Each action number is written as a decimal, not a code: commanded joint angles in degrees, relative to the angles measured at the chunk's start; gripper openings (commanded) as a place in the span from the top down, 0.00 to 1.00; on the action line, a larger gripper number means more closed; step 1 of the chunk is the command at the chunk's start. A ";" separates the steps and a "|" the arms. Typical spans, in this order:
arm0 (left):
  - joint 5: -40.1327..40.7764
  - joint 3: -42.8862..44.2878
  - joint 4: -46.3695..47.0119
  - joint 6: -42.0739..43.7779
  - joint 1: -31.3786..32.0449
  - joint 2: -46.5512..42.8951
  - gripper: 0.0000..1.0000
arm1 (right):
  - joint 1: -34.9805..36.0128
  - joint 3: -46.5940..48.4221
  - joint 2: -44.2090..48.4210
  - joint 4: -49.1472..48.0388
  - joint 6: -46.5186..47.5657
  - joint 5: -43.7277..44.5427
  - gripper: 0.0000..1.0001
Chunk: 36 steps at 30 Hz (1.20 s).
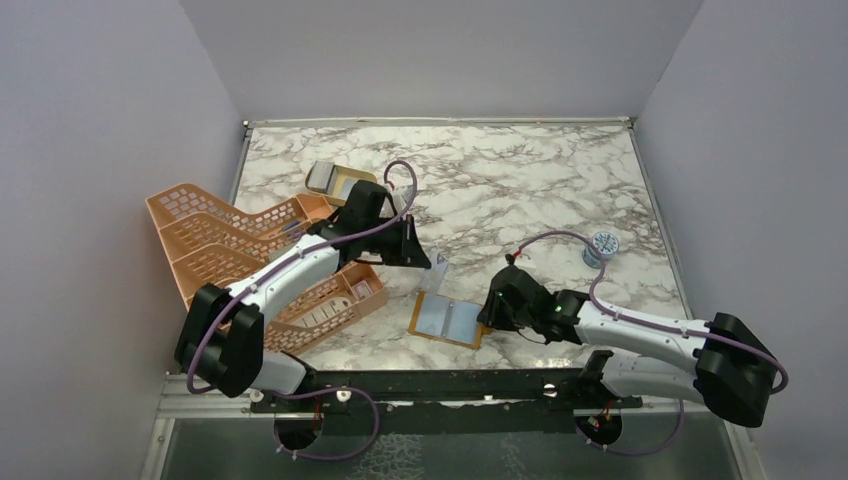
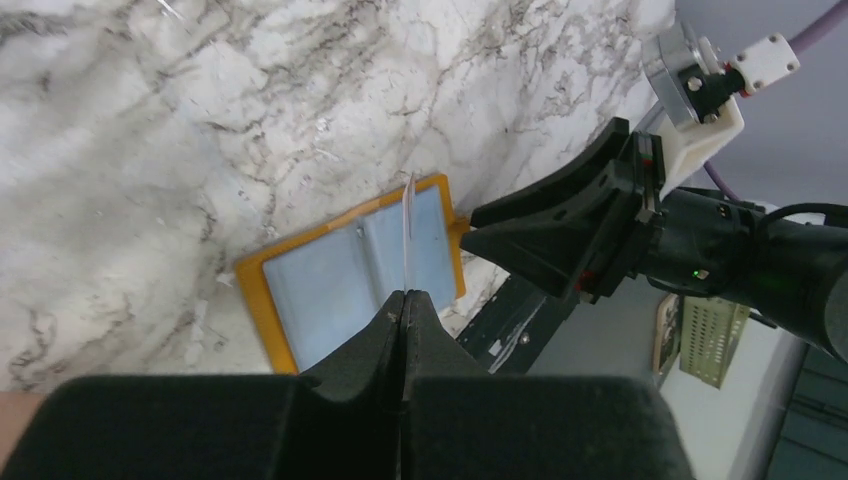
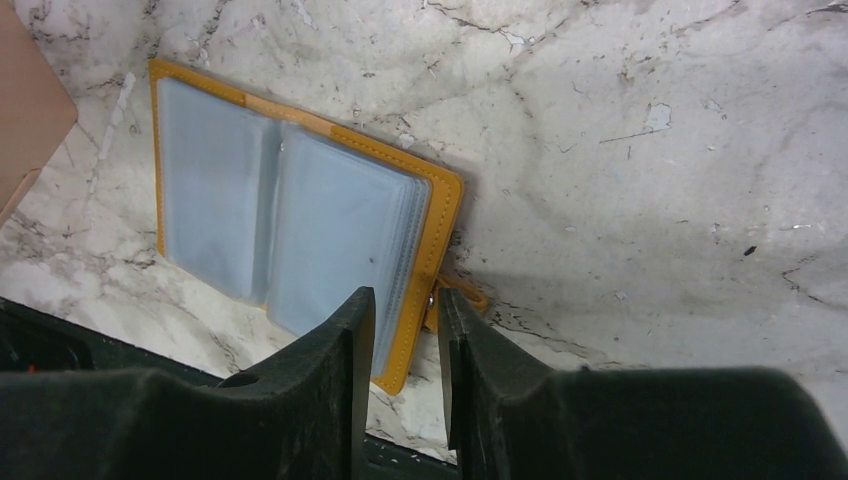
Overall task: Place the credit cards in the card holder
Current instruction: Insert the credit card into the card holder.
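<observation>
**Inspector:** Where is the card holder?

**Assistant:** The card holder (image 3: pixel 300 230) lies opened flat on the marble table (image 1: pixel 520 190), near the front edge and between the two arms. Its pale grey-blue pockets face up inside the orange border. The snap tab sticks out from its right side.

**Inspector:** Left gripper?

**Assistant:** The left gripper (image 2: pixel 404 300) is clamped tight on one credit card (image 2: pixel 408 235). The card stands on edge and appears in the wrist view as a thin pale line. It hangs just behind the holder's left-hand pocket, at its back edge. I cannot tell whether its lower edge touches the pocket.

**Inspector:** Right gripper?

**Assistant:** The right gripper (image 3: pixel 405 300) is low at the holder's right border, jaws a little apart. The orange edge and the snap tab show in the gap between them. No grip on the holder is evident, and contact cannot be confirmed.

**Inspector:** Other items?

**Assistant:** A peach lattice rack (image 1: pixel 250 250) stands at the left, under the left arm. A tan dish (image 1: pixel 335 178) sits behind it. A small round object (image 1: pixel 603 243) is at the right, well apart from the holder.
</observation>
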State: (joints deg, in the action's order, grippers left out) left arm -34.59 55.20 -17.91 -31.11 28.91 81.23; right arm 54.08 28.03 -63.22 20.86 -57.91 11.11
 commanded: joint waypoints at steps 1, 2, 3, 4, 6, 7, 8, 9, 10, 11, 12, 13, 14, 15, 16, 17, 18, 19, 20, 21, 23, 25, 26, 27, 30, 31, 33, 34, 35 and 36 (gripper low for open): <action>-1.45 -4.65 5.93 -6.23 1.64 -4.29 1.00 | 0.48 1.12 -1.71 -2.47 1.38 0.93 0.70; -1.34 -5.34 6.02 -6.67 1.88 -4.51 1.00 | 0.49 1.18 -2.07 -2.57 1.54 0.71 0.70; -1.05 -6.04 6.15 -7.13 2.19 -4.90 1.00 | 0.45 1.31 -2.33 -2.66 1.57 0.59 0.70; -0.68 -6.76 6.33 -7.65 2.55 -5.13 1.00 | 0.49 1.32 -2.62 -2.79 1.51 0.39 0.71; 0.15 -8.06 7.00 -8.83 3.30 -5.61 1.00 | 0.49 1.23 -2.69 -3.21 1.36 0.19 0.71; 0.55 -8.70 7.40 -9.40 3.61 -5.65 1.00 | 0.50 1.16 -2.70 -3.42 1.31 0.18 0.71; 0.84 -9.34 7.78 -10.00 3.85 -5.60 1.00 | 0.47 1.06 -2.70 -3.58 1.30 0.05 0.71; 1.18 -10.02 8.26 -10.54 4.18 -5.60 1.00 | 0.49 1.03 -2.70 -3.76 1.24 -0.02 0.71; 1.36 -10.77 8.91 -11.17 4.53 -5.41 1.00 | 0.49 0.98 -2.67 -3.87 1.22 -0.15 0.71; 1.48 -11.61 9.72 -11.81 4.91 -5.32 1.00 | 0.48 0.96 -2.65 -3.85 1.23 -0.27 0.71; 1.65 -12.44 10.93 -12.61 5.38 -5.30 1.00 | 0.49 0.95 -2.69 -3.77 1.22 -0.33 0.71; 1.93 -13.13 11.78 -13.32 5.82 -5.22 1.00 | 0.49 0.90 -2.62 -3.62 1.21 -0.36 0.71; 2.34 -13.70 12.32 -13.88 6.38 -5.10 1.00 | 0.48 0.94 -2.57 -3.49 1.11 -0.33 0.71; 2.95 -14.12 12.71 -14.45 6.84 -4.99 1.00 | 0.48 0.92 -2.46 -3.46 1.12 -0.33 0.71; 3.40 -14.48 13.14 -14.84 7.35 -4.67 1.00 | 0.37 0.78 -2.32 -3.52 1.13 -0.25 0.71; 3.62 -14.77 13.39 -15.11 7.84 -4.32 1.00 | 0.48 0.53 -2.25 -3.75 1.13 -0.28 0.71; 3.76 -15.03 13.74 -15.61 8.14 -3.92 1.00 | 0.49 0.29 -2.26 -3.99 1.13 -0.28 0.71; 3.88 -15.41 14.15 -16.01 8.52 -3.56 1.00 | 0.47 0.15 -2.30 -4.17 1.13 -0.30 0.71; 4.04 -15.66 14.62 -16.40 8.82 -3.22 1.00 | 0.49 0.06 -2.41 -4.31 1.03 -0.27 0.71; 4.11 -16.07 14.89 -16.84 9.15 -2.87 1.00 | 0.49 0.01 -2.57 -4.41 1.04 -0.43 0.71; 4.54 -16.51 15.31 -17.27 9.63 -2.38 1.00 | 0.46 0.00 -2.86 -4.59 1.02 -0.71 0.71; 5.41 -17.01 15.31 -17.61 9.98 -2.02 1.00 | 0.49 -0.04 -3.00 -4.69 1.04 -0.81 0.71; 5.87 -17.24 15.42 -17.66 10.07 -1.94 1.00 | 0.46 0.00 -2.97 -4.77 1.03 -0.83 0.71; 6.15 -17.53 15.63 -17.74 10.11 -1.77 1.00 | 0.47 -0.07 -2.94 -4.84 1.07 -0.91 0.71; 6.26 -18.75 17.21 -18.61 10.23 -1.33 1.00 | 0.47 -0.25 -2.79 -5.12 1.12 -1.03 0.71; 6.46 -19.33 17.85 -19.08 10.21 -1.25 1.00 | 0.49 -0.32 -2.82 -5.17 1.11 -1.05 0.71; 6.54 -20.48 19.41 -20.16 10.25 -1.33 1.00 | 0.47 -0.39 -2.99 -5.28 1.06 -1.14 0.71; 6.34 -21.01 20.19 -20.55 10.29 -1.18 1.00 | 0.48 -0.47 -3.10 -5.30 1.12 -1.16 0.71; 6.14 -21.35 20.73 -20.82 10.29 -1.12 1.00 | 0.47 -0.52 -3.13 -5.38 1.13 -1.18 0.71; 6.10 -21.55 20.97 -20.91 10.34 -0.96 1.00 | 0.43 -0.64 -3.28 -5.51 1.10 -1.22 0.71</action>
State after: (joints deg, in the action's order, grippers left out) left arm -29.54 35.29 -1.06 -50.04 38.76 79.61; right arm 54.08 28.03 -65.95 17.43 -57.12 10.61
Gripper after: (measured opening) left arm 0.009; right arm 0.290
